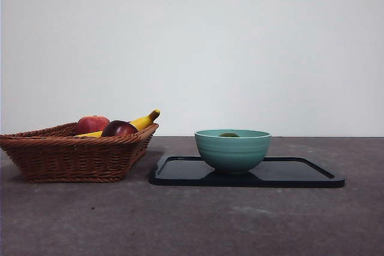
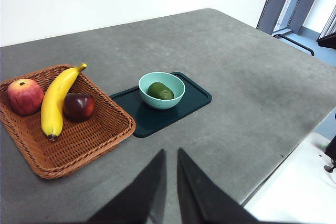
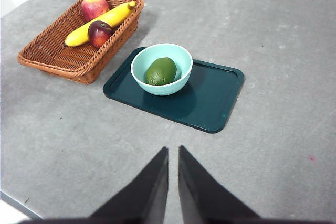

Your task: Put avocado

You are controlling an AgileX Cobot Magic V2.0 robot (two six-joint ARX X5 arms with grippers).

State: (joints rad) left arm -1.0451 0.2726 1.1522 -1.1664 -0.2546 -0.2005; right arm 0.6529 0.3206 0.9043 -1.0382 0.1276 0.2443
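The dark green avocado (image 3: pixel 161 71) lies inside a teal bowl (image 3: pixel 157 56) that stands on a dark tray (image 3: pixel 210 98). In the left wrist view the avocado (image 2: pixel 160 91) also shows in the bowl (image 2: pixel 149 80). In the front view only its top (image 1: pixel 228 135) peeks over the bowl's rim (image 1: pixel 233 148). My left gripper (image 2: pixel 171 153) is shut and empty, high above the table, well back from the tray (image 2: pixel 189 100). My right gripper (image 3: pixel 173 150) is shut and empty, also raised and apart from the bowl. Neither arm shows in the front view.
A wicker basket (image 1: pixel 66 154) stands left of the tray (image 1: pixel 300 172), holding a red apple (image 1: pixel 91 124), a dark maroon fruit (image 1: pixel 119 128) and a banana (image 1: pixel 144 121). The table's edge (image 2: pixel 273 166) drops off near the left arm.
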